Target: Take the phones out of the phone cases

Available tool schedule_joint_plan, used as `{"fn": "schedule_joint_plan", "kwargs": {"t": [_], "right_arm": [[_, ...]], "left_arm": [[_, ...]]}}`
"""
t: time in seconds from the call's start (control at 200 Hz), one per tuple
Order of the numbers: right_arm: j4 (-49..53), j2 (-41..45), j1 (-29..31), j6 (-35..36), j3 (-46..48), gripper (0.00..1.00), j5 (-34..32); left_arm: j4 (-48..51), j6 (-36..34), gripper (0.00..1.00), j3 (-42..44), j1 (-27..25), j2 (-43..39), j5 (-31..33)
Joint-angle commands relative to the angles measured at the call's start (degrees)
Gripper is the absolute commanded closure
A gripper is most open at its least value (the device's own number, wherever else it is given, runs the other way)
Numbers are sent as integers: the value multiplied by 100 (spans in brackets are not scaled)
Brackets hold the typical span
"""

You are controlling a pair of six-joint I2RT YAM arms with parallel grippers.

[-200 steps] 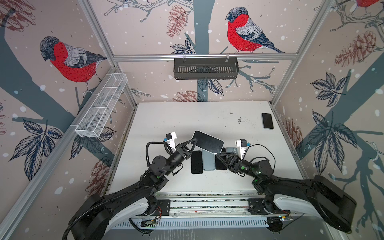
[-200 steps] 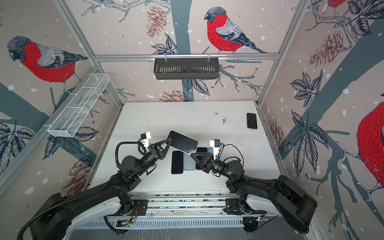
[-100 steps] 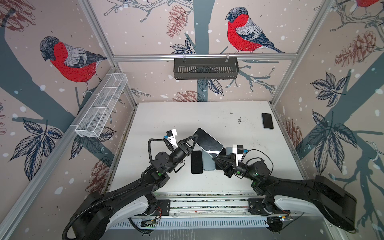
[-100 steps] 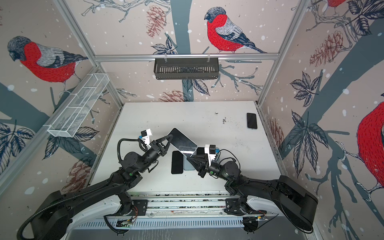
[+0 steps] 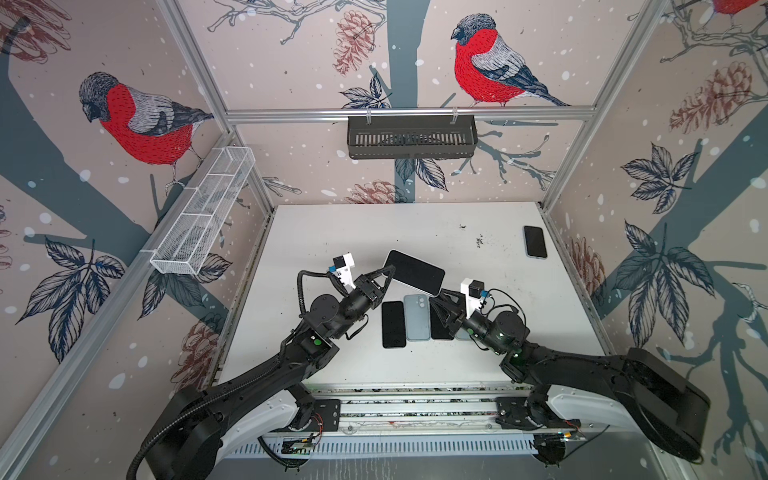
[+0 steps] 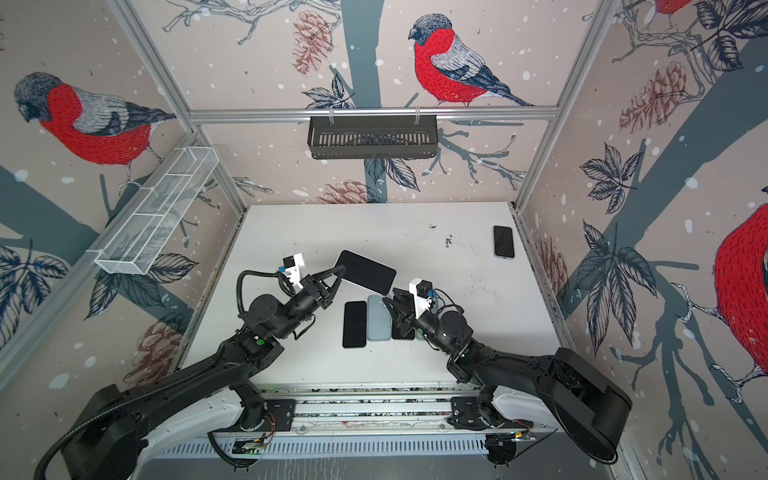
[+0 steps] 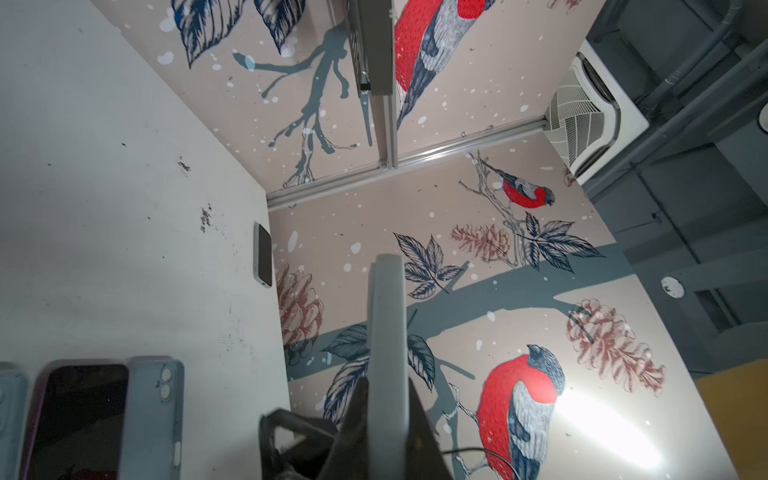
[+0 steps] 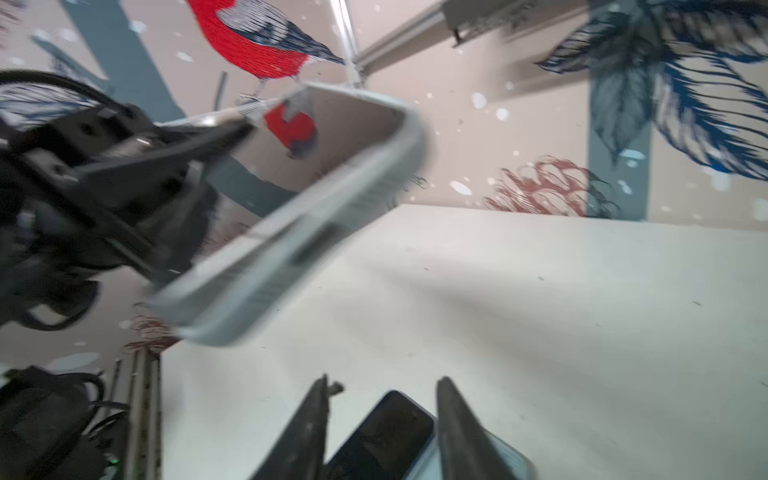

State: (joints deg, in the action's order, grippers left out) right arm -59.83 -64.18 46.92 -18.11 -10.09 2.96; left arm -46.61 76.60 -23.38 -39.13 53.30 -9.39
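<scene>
A dark-screened phone (image 5: 413,272) in a pale phone case (image 8: 291,257) hangs tilted above the table. My left gripper (image 5: 384,276) is shut on its left end; the left wrist view shows the case edge-on (image 7: 386,324) between the fingers. My right gripper (image 5: 441,298) sits just under the raised phone's right end, open and empty. In the right wrist view its fingers (image 8: 453,415) straddle, without touching, a dark phone (image 8: 386,432) lying on the table.
Below the held phone, a black phone (image 5: 393,324), a pale blue case (image 5: 417,318) lying back up and another dark phone (image 5: 440,328) lie side by side. One more phone (image 5: 535,242) lies at the far right edge. A black basket (image 5: 411,137) hangs on the back wall.
My right gripper was shut and its jaws now stand open; it has moved down and sideways under the phone's right end. The left gripper keeps its hold, and the phone has barely moved.
</scene>
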Motion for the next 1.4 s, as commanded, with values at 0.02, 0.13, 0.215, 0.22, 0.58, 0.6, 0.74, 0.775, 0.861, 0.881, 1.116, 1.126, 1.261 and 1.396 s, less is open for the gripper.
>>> {"fn": "schedule_joint_plan", "kwargs": {"t": [0.02, 0.13, 0.215, 0.22, 0.58, 0.6, 0.74, 0.775, 0.861, 0.881, 1.116, 1.126, 1.261, 1.396], "right_arm": [[1566, 631, -246, -334, -57, 21, -634], [2939, 1361, -497, -680, -385, 16, -1049], [3813, 1813, -606, -687, -787, 14, -1478], [3861, 1835, -614, -677, -812, 14, -1489], [4998, 2639, -658, 1896, -1780, 13, 582], [5120, 2589, -663, 2102, -1833, 13, 692], [5894, 2022, -662, 3021, -2277, 17, 1256], [6087, 1875, -665, 3256, -2395, 18, 1463], [6559, 1587, -662, 3815, -2621, 22, 1758], [6626, 1552, -658, 3930, -2643, 22, 1766], [6810, 1331, -660, 4960, -2695, 29, 2342], [6816, 1312, -658, 4997, -2703, 29, 2372], [6864, 990, -671, 5328, -2847, 38, 2612], [6799, 706, -692, 5388, -2943, 42, 2919]], "left_arm": [[564, -302, 100, -277, 487, -423, -1022], [1093, -689, 100, -481, 1118, -538, -1740], [1709, -1396, 100, -843, 1432, -411, -2310], [1757, -1460, 100, -879, 1438, -392, -2338], [5313, -6123, 100, -3323, 1360, 701, -3515], [5496, -6374, 100, -3347, 1315, 728, -3488], [6346, -7801, 100, -3864, 917, 770, -3186], [6401, -7992, 100, -3905, 907, 778, -3268], [6523, -8383, 100, -4001, 901, 807, -3409], [6545, -8466, 100, -4016, 899, 819, -3440], [6721, -9202, 100, -4038, 860, 1071, -3896], [6732, -9210, 100, -4038, 856, 1082, -3906], [6610, -9348, 100, -3900, 717, 1121, -4023], [6299, -9273, 100, -3764, 713, 1056, -4254]]}}
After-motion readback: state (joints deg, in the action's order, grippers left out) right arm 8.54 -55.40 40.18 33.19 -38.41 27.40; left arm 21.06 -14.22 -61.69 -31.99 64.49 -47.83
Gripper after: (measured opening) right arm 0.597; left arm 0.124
